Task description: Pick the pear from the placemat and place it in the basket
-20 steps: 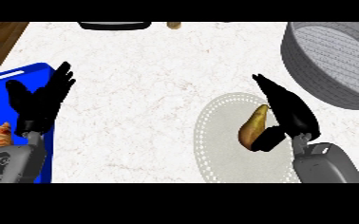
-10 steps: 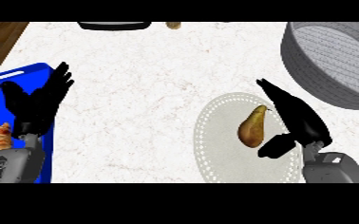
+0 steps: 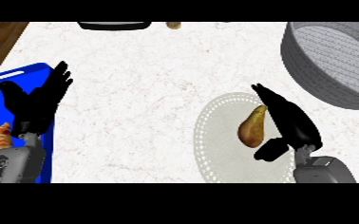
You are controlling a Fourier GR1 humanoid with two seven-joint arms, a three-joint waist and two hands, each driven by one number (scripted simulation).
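The right robot hand (image 3: pixel 291 123) is sitting a little lower and closer to the pear (image 3: pixel 253 128) than before, fingers straight, thumb bent below the fruit, holding nothing. The brown-yellow pear is lying on the pale round placemat (image 3: pixel 217 156), narrow end up. The grey basket (image 3: pixel 319 66) is standing at the counter's (image 3: pixel 154 99) right edge, with bare counter between. The left robot hand (image 3: pixel 38 102) is resting open over a blue tray (image 3: pixel 21 78).

counter (image 3: pixel 154 99): speckled stone, matt | basket (image 3: pixel 316 69): grey woven | pear (image 3: pixel 252 128): smooth
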